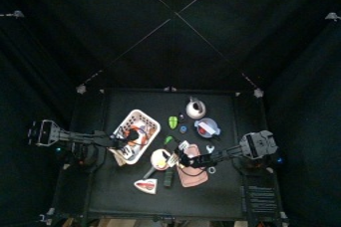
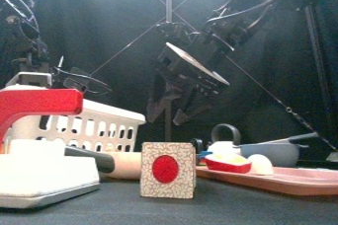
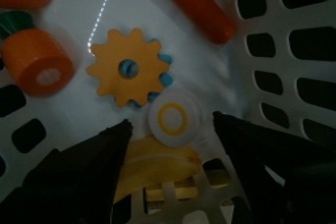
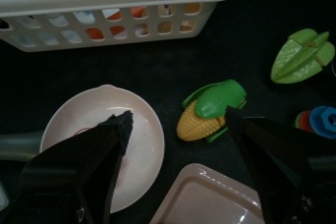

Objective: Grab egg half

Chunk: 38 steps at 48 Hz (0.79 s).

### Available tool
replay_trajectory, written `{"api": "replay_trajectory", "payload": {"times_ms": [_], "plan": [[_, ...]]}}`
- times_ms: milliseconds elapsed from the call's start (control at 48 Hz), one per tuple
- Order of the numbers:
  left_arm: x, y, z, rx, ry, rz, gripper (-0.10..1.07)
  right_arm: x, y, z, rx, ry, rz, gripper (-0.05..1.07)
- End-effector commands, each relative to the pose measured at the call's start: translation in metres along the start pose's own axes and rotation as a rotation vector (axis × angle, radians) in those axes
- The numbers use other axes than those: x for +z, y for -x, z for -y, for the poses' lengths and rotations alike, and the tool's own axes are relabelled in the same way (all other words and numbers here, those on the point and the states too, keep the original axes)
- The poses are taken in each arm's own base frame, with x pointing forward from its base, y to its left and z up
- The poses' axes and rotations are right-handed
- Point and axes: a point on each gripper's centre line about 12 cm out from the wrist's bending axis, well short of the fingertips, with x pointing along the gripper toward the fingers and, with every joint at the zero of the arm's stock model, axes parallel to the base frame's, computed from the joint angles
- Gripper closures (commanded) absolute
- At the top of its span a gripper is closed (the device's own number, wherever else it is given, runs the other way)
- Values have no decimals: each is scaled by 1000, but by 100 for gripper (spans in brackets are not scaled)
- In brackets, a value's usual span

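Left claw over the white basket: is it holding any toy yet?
No. The left claw stands wide open and empty, its tips either side of the round white egg half with a yellow yolk inside the white slotted plastic basket.

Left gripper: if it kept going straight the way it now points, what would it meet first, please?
Most likely the egg half, the white slice with a yellow yolk lying on the floor of the white basket. It sits right between the open fingers of the left gripper, though how far off is unclear.
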Motion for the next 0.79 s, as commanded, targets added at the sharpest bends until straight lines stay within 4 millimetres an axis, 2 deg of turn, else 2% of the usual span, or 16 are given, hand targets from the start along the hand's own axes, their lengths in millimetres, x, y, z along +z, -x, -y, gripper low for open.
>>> {"api": "replay_trajectory", "payload": {"times_ms": [0,417,771], "plan": [[6,2,1,-6,4,19,-1,13,5,-1,13,-22,26,-2],[7,-4,-3,7,9,10,10,14,5,-1,12,-24,27,-2],[9,-6,-6,18,8,10,11,14,5,-1,13,-23,27,-2]]}}
